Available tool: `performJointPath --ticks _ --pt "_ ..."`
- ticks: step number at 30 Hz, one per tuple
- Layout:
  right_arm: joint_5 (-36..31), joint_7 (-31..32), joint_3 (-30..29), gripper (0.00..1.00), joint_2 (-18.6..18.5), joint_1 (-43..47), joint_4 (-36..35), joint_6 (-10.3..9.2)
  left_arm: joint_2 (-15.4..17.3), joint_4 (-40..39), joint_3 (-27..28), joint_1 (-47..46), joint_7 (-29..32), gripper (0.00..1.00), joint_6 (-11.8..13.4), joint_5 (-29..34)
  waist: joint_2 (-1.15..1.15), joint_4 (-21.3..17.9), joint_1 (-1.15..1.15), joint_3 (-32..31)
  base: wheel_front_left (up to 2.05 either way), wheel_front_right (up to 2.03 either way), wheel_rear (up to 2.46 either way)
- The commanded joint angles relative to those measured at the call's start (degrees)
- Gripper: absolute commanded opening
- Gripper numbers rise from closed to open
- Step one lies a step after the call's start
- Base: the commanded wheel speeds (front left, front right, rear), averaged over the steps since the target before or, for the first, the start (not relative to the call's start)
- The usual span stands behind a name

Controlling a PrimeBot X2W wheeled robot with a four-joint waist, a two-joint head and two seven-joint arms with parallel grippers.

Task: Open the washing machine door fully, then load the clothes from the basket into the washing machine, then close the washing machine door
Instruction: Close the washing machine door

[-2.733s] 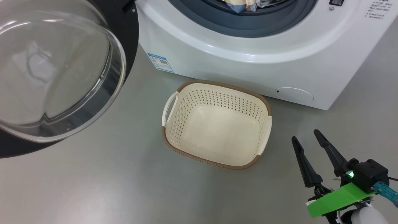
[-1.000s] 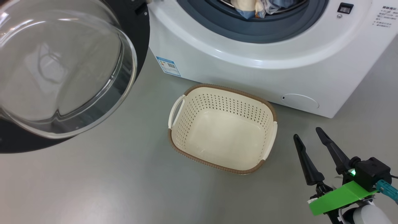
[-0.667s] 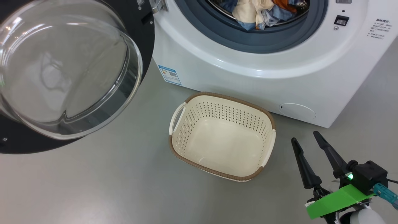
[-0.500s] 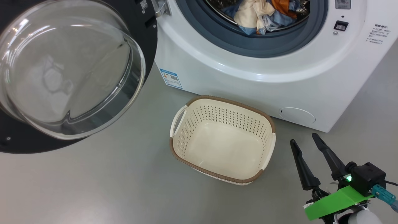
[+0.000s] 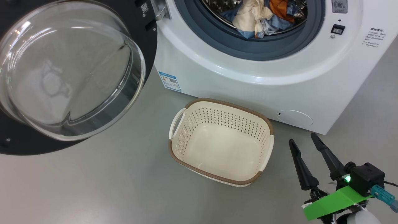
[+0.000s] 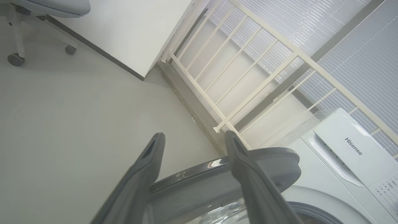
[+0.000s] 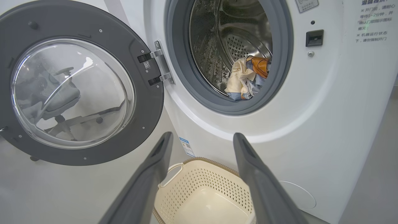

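Note:
The washing machine [image 5: 236, 74] stands with its door [image 5: 68, 71] swung wide open to the left, glass bowl bulging toward me. The clothes [image 5: 259, 15], cream, blue and orange, lie bunched inside the steel drum and also appear as clothes [image 7: 247, 77] in the right wrist view. On the floor before the machine sits the basket [image 5: 224, 104], with nothing in it. My right gripper [image 5: 302, 138] hovers open to the right of the basket, holding nothing. My left gripper [image 6: 195, 134] is open above the top edge of the door [image 6: 270, 158], fingers apart from it.
A blue label [image 5: 170, 81] and a round white flap [image 5: 294, 117] mark the machine's lower front. The left wrist view has a white railing [image 6: 248, 77] behind the machine and a chair's wheel [image 6: 15, 59] on the grey floor.
The head camera has tilted, so the whole picture has slid down and more of the drum and clothes shows. The right gripper stays open beside the basket.

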Motion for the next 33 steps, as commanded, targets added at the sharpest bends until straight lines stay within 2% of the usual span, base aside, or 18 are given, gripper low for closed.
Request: performJointPath --ticks 1,7,8,9,10,19,33 --pt "0.39 -0.27 1.06 1.0 -0.16 0.67 -1.6 0.08 5.08 -0.58 1.32 -1.88 -0.28 1.0 -0.17 0.03 0.0 -0.11 0.0 0.24 0.0 0.0 0.0" --pt "0.26 -0.27 1.38 1.0 -0.45 0.43 -1.86 0.08 5.36 2.18 0.64 -2.87 -2.87 1.0 -0.17 0.22 0.0 -0.55 0.0 1.22 0.0 0.0 0.0" --pt "0.26 -0.27 1.47 1.0 -0.59 0.33 -1.87 0.08 5.26 3.02 0.6 -3.36 -3.49 0.86 -0.17 0.14 0.0 -0.67 0.0 1.48 0.0 0.0 0.0" --pt "0.24 -0.27 1.6 1.0 -0.78 0.18 -1.87 0.08 5.22 3.75 0.57 -3.86 -4.25 0.38 -0.17 0.13 0.0 -0.83 0.0 1.86 0.0 0.0 0.0" --pt "0.22 -0.27 1.71 1.0 -0.98 0.06 -1.84 0.08 5.19 4.6 0.57 -4.4 -5.37 0.0 -0.17 0.31 0.0 -0.96 0.0 2.16 0.0 0.0 0.0" --pt "-0.15 -0.27 2.12 1.0 -2.68 -1.05 -2.22 0.08 3.8 9.73 -0.19 -8.24 -11.06 0.0 -0.17 0.02 0.0 -2.36 0.0 5.69 0.0 0.0 0.0" --pt "-0.97 -0.27 2.53 1.0 -4.17 -2.96 -3.03 0.08 1.97 14.15 -3.84 -11.02 -5.75 0.0 -0.17 -2.12 0.0 -3.82 0.0 10.51 0.0 0.0 0.0"
